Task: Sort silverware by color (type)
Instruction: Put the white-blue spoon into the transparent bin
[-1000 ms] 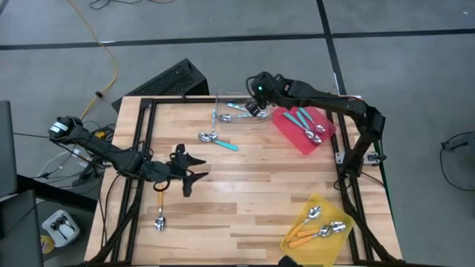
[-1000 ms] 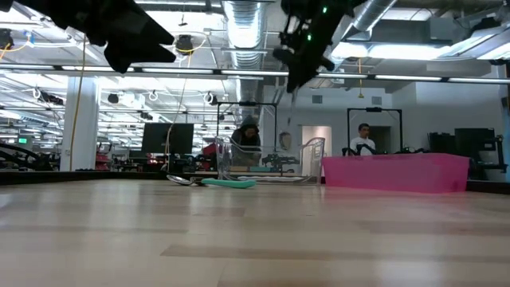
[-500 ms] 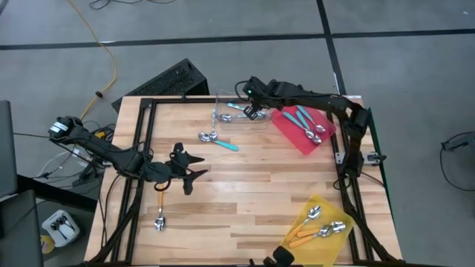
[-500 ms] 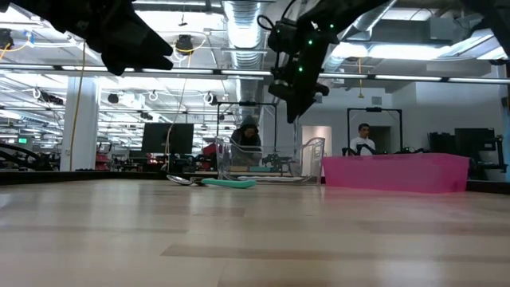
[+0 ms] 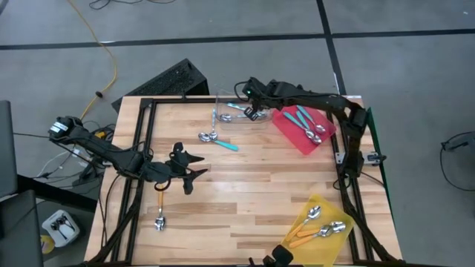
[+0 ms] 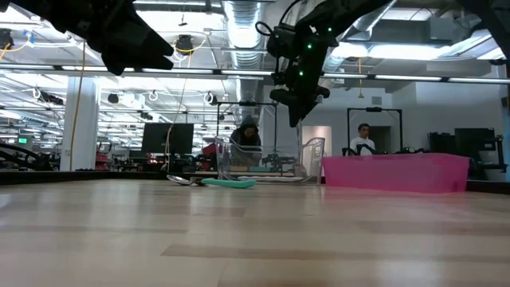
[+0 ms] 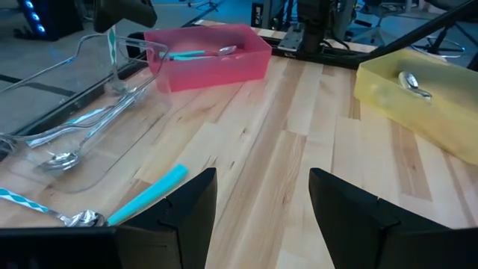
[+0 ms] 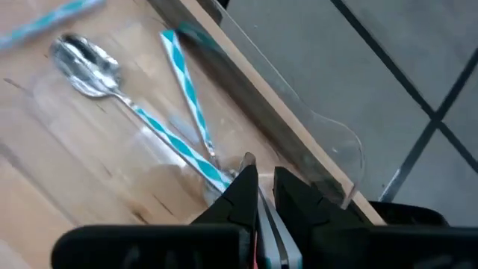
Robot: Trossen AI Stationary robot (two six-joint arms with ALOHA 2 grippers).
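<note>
My right gripper point(image 5: 256, 113) hangs over the clear tray point(image 5: 239, 119), at its far right corner, shut on a light-blue striped spoon point(image 7: 112, 46). It also shows high up in the low view point(image 6: 297, 102). Two striped spoons lie flat in the clear tray. My left gripper point(image 5: 189, 176) hovers open over the table's left half. An orange-handled spoon point(image 5: 159, 210) lies flat on the wood near it. A teal spoon point(image 5: 220, 142) lies on the table beside the clear tray. My right gripper pinches the striped spoon between its two shut fingers, which point down from above. A thin metal bit point(image 8: 248, 159) shows at the fingertips; the fingers hide which part they have. The striped handle point(image 7: 113, 56) hangs below the fingers, down into the tray.
The red tray point(image 5: 292, 136) at the far right holds teal spoons. The yellow tray point(image 5: 300, 230) at the near right holds orange spoons. A black frame point(image 5: 141, 126) borders the table. People point(image 6: 248, 135) sit in the room behind.
My right gripper has moved a little toward the table's left edge and come down over the clear tray, still shut on the spoon. My left arm has kept still.
</note>
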